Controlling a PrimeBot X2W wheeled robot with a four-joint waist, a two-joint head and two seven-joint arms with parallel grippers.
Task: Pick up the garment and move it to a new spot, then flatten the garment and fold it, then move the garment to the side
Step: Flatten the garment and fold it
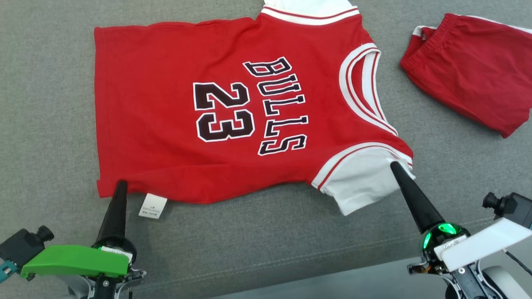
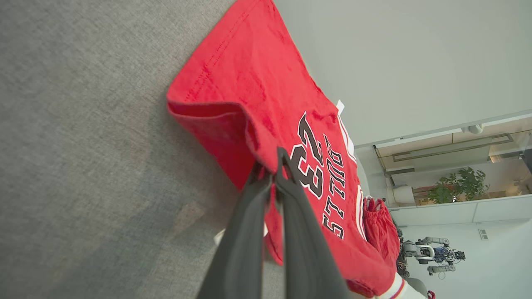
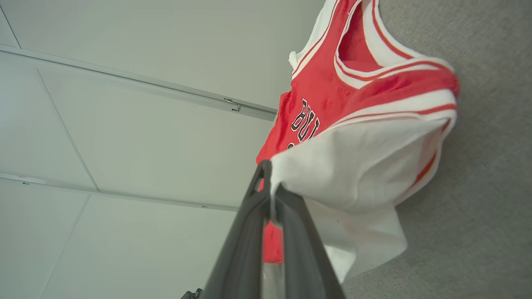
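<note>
Trouble looked likeliest at the two pinches. The left fingers [image 1: 117, 207] were clamped on the red hem corner of the Bulls jersey [image 1: 232, 116], with the care label [image 1: 152, 206] just beside their tips. The right fingers [image 1: 409, 193] were clamped on the edge of its white sleeve [image 1: 361, 182]. Beyond both sets of tips the jersey lay spread, number up, on the grey upholstery [image 1: 50, 124]. Red shorts [image 1: 469, 70] sat past the right fingers, apart from the jersey. Each grip took only a thin bite of cloth, so to my eye a quick lift could pull an edge free and drop that side. Uneven lifting might bunch the cloth, and a wide carry beyond the right tips could drag it over the shorts.
</note>
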